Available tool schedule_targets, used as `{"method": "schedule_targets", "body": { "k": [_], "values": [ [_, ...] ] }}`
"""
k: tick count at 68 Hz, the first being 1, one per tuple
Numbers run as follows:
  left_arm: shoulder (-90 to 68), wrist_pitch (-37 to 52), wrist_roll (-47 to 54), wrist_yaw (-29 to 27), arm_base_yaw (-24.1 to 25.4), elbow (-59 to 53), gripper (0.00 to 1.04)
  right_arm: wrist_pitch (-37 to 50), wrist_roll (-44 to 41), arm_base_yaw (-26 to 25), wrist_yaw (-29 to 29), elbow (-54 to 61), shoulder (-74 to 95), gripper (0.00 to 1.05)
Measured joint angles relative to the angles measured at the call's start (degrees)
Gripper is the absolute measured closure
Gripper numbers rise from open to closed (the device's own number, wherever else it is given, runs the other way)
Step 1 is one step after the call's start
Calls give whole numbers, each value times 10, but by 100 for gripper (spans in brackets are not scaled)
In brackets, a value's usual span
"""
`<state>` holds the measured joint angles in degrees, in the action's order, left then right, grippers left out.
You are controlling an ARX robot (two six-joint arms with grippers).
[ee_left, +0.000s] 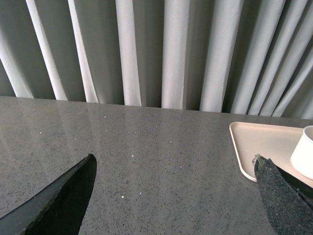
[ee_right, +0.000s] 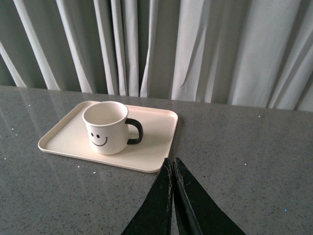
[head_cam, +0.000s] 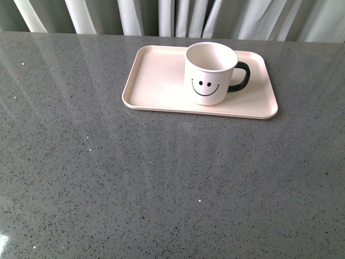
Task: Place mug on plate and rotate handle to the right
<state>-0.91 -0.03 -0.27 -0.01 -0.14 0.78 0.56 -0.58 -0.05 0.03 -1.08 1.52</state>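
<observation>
Mug stands upright on plate, right of its centre, smiley facing robot, handle pointing right. Plate sits on grey bench near curtain. Left fingers spread wide w/ nothing between; right fingers pressed together, both clear of mug.

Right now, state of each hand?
Left hand: open, holding nothing.
Right hand: closed, holding nothing; mug sits free on plate.
</observation>
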Motion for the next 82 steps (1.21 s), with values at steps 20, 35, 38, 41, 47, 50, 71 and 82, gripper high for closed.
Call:
{"method": "schedule_targets", "body": {
  "k": [20,35,38,41,47,50,71,82],
  "values": [
    [0,0,0,0,0,0,9,-5,0,0,0,0,-12,75],
    [0,0,0,0,0,0,9,-5,0,0,0,0,-12,36],
    [0,0,0,0,0,0,9,-5,0,0,0,0,-12,29],
    [0,0,0,0,0,0,9,-5,0,0,0,0,-12,22],
    [0,0,0,0,0,0,9,-5,0,0,0,0,-12,8],
    [0,0,0,0,0,0,9,-5,0,0,0,0,-12,9],
    [0,0,0,0,0,0,9,-5,0,0,0,0,-12,9],
    [0,0,0,0,0,0,9,-5,0,0,0,0,-12,9]
  ]
}}
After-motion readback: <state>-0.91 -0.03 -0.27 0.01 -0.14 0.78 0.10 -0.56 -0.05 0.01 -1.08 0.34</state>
